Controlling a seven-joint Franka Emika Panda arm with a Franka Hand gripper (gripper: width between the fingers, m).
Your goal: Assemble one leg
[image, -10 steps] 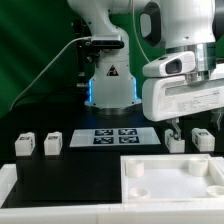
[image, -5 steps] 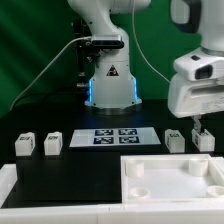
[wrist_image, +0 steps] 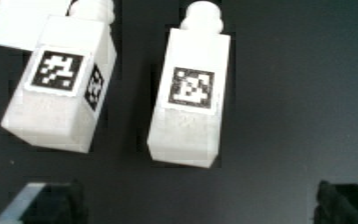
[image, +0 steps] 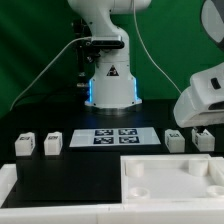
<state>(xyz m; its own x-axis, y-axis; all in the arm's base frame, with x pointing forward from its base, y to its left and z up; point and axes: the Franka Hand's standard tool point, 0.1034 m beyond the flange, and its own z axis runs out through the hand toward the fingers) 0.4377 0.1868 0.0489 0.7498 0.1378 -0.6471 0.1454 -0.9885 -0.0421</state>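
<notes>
Four legs, small white blocks with square tags, lie on the black table. Two are at the exterior view's left (image: 24, 145) (image: 52, 143) and two at its right (image: 176, 141) (image: 203, 139). In the wrist view the right pair shows below the camera, one leg (wrist_image: 60, 85) beside the other leg (wrist_image: 194, 95), each with a peg at one end. My gripper (wrist_image: 197, 203) is open and empty above them, with dark fingertips (wrist_image: 51, 202) wide apart. Its white housing (image: 205, 98) hangs tilted over the right pair.
The marker board (image: 113, 137) lies in the middle in front of the robot base (image: 108, 80). The large white tray-like tabletop (image: 205, 168) lies at the front right. Another white edge (image: 8, 185) shows at the front left.
The arm has swung toward the exterior view's right and tilted; the housing now sits partly out of frame. The legs have not moved.
</notes>
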